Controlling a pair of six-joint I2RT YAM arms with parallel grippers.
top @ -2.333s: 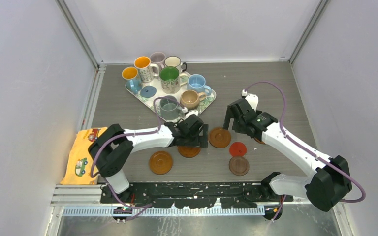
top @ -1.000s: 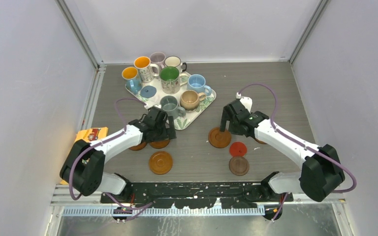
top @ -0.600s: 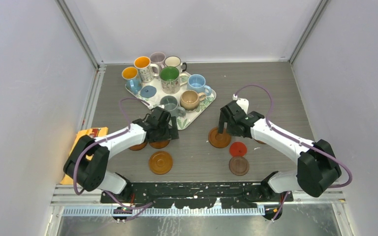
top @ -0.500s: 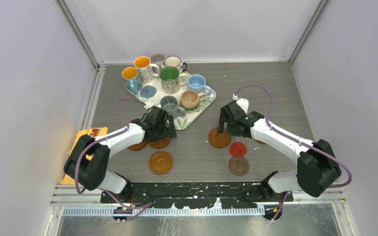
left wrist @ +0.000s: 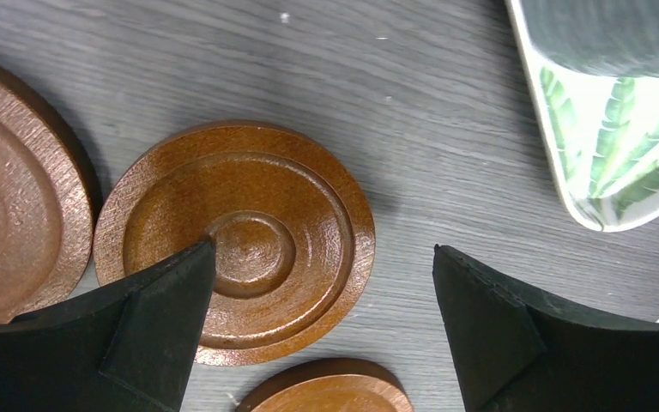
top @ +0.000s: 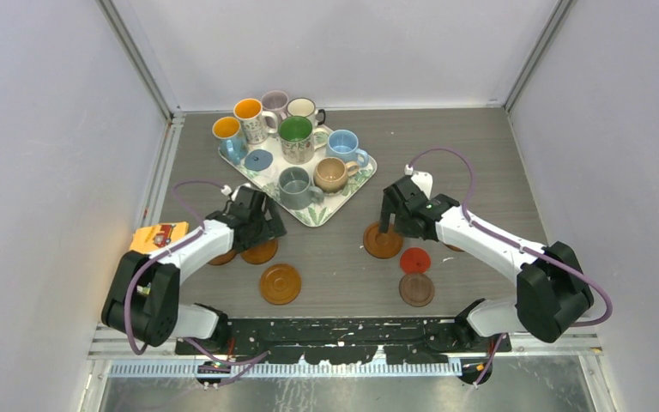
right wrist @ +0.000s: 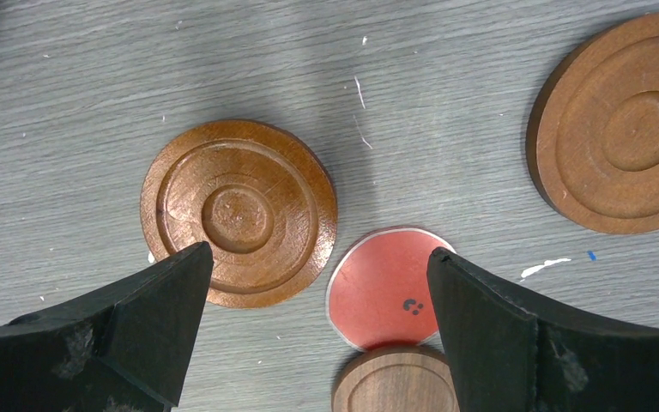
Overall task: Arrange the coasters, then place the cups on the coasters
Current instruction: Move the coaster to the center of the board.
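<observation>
Several cups [top: 295,133] stand on the leaf-patterned tray [top: 353,184] at the back. My left gripper [top: 253,225] hangs open just above an orange-brown ringed coaster [left wrist: 236,240], one fingertip over its centre and nothing between the jaws. A second coaster [left wrist: 9,197] lies at its left and a third [left wrist: 326,390] in front. My right gripper [top: 392,215] is open above another orange-brown coaster [right wrist: 238,213], a thin red one [right wrist: 390,287] and a dark brown one [right wrist: 395,382]. One more brown coaster [right wrist: 622,120] lies further right, mostly hidden by the arm in the top view.
A yellow cloth with cars [top: 159,236] lies at the left table edge beside the left arm. A blue disc [top: 258,160] sits on the tray among the cups. The tray's near corner [left wrist: 609,163] is close to the left gripper. White walls enclose the table.
My left gripper has moved left, away from the tray's front corner, and the two coasters beneath it now lie further left. The right arm has barely moved.
</observation>
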